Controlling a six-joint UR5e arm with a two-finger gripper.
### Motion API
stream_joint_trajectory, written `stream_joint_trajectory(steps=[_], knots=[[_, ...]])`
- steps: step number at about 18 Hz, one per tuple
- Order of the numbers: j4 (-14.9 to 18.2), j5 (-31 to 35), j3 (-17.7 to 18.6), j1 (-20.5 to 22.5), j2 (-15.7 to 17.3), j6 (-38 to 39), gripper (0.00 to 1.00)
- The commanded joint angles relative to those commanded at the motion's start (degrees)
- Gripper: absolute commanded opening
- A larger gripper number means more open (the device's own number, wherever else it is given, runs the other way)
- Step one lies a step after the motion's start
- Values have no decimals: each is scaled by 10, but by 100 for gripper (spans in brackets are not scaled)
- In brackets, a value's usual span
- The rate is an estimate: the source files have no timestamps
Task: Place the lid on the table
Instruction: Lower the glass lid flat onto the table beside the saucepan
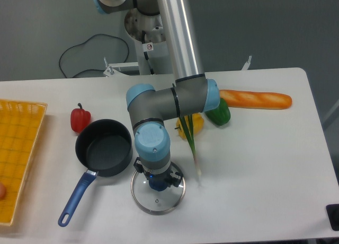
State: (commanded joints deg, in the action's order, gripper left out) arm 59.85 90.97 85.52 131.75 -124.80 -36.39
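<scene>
The lid (158,200), a round clear glass disc with a metal rim, lies flat on the white table (254,164), just right of the saucepan's handle. My gripper (158,182) points straight down over the lid's dark blue knob (157,185). Its dark fingers (175,177) stand on either side of the knob. The blue-capped wrist hides the fingertips, so whether they press on the knob does not show.
A dark saucepan (104,147) with a blue handle stands left of the lid. A red pepper (80,119) lies behind it and a yellow mesh tray (18,148) sits at the far left. A yellow pepper (192,124), green pepper (218,112), baguette (256,99) and green onion (192,148) lie right of the arm.
</scene>
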Motion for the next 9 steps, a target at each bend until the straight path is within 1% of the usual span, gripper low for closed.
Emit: stream_joint_trajectory(steps=[3, 5, 9], knots=[[0, 0, 0, 0, 0, 0, 72], [0, 1, 1, 0, 0, 0, 72], [-1, 1, 0, 0, -2, -1, 83]])
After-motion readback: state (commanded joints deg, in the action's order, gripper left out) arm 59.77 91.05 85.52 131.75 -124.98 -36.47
